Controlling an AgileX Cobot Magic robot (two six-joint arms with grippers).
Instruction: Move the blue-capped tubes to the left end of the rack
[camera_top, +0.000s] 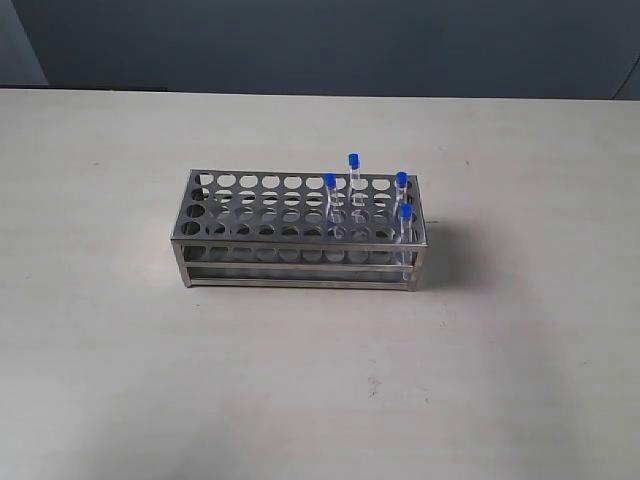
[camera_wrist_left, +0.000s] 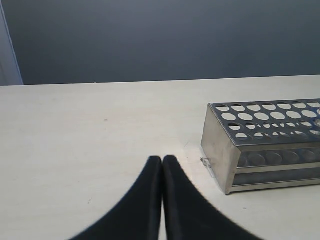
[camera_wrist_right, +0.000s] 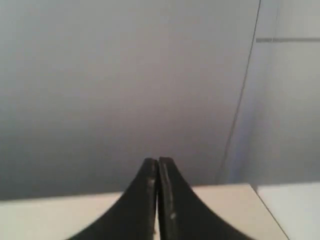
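Exterior view gives the layout: the rack (camera_top: 290, 244) lies lengthwise across the table (camera_top: 120, 350), and all four blue-capped tubes (camera_top: 353, 175) stand upright in holes at its right end. Two are at the far right, two a few holes inward. Every hole toward the left end is bare. Neither arm shows in this view.

From its wrist camera, the left claw (camera_wrist_left: 162, 162) is pinched shut and holds nothing. It hovers over the table near the rack's (camera_wrist_left: 217, 145) empty end wall, and no tubes are plainly visible from there. The right claw (camera_wrist_right: 158, 162) is also closed tight and empty. It points at a grey wall (camera_wrist_right: 125, 90) with no rack in sight.

I'd judge the right arm the likelier one to reach the tubes first, and the grab will have to come from above, down along their length.
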